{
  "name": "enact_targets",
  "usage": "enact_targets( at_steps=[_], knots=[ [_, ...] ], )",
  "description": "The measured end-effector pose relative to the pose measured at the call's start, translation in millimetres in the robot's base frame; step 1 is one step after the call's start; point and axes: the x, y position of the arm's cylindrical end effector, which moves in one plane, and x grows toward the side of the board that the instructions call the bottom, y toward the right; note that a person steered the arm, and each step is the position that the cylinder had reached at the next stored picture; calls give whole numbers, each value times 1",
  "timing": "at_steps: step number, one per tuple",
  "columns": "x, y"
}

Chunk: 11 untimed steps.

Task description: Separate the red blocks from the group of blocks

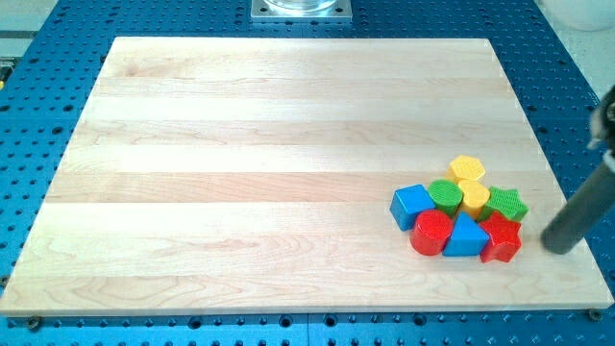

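A tight group of blocks lies at the view's lower right of the wooden board [240,144]. A red cylinder [431,233] sits at the group's bottom left and a red star [501,237] at its bottom right, with a blue triangle [466,236] between them. A blue cube [413,205] is at the left, a green cylinder [445,195] above the middle, a yellow block [474,197] beside it, a yellow hexagon [468,169] on top, and a green star [506,204] at the right. My tip [557,244] is just right of the red star, apart from it.
The board lies on a blue perforated table [38,115]. A metal mount [301,9] stands at the view's top centre. The board's right edge runs close behind my tip.
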Motion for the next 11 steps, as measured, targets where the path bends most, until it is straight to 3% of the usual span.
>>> enact_targets(
  at_steps=[5, 9, 11],
  knots=[
    [-6, -75],
    [-6, -228],
    [-3, -247]
  ],
)
